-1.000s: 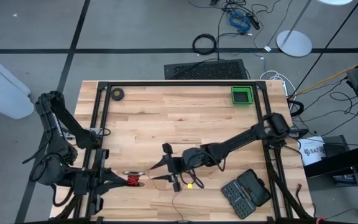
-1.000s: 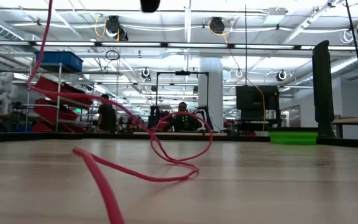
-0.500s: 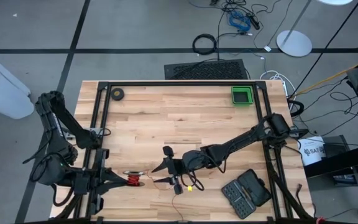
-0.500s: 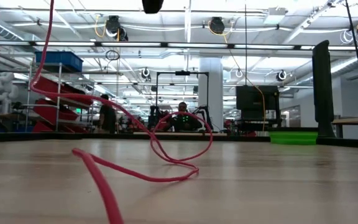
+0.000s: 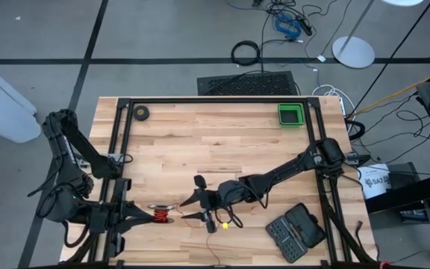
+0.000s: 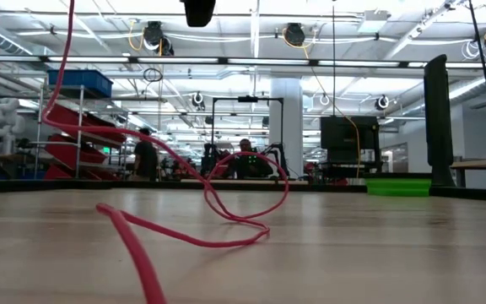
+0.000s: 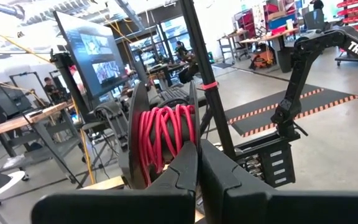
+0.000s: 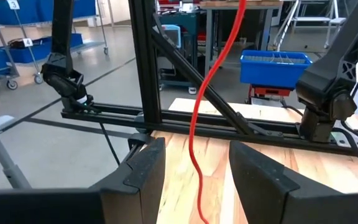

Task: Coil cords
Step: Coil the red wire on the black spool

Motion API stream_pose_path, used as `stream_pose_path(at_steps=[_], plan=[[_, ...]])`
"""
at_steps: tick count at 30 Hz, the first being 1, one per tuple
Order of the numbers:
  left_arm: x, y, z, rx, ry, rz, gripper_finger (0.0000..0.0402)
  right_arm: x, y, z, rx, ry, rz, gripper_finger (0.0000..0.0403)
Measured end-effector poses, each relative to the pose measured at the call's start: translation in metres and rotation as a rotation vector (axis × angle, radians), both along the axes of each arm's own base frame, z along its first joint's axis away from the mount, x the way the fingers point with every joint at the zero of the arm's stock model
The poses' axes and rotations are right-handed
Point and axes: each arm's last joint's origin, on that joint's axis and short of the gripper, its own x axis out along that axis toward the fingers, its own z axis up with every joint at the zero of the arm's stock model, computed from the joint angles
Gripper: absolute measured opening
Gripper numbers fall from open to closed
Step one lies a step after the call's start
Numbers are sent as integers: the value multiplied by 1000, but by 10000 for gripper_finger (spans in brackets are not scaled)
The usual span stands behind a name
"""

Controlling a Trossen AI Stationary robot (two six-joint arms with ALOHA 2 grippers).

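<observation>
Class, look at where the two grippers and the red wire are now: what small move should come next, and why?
Probably the right gripper should close its open fingers on the red wire running between them. The left gripper is shut at the red coil, and loose wire lies slack on the table, so it needs gripping before another wrap.

Left gripper (image 5: 149,215) closed near table edge; right gripper (image 5: 188,208) spread.
</observation>
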Motion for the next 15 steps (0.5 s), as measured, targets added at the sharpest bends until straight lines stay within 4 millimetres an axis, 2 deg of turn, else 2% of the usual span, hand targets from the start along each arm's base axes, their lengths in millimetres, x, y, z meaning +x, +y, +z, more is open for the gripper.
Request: stream_pose_path(at_steps=[4,15], plan=[[0,0,0,-1,0,0,6,0,0,0,3,-2,0,151],[0,0,0,-3,-2,0,6,6,-5,-10,13,-6,2,70]])
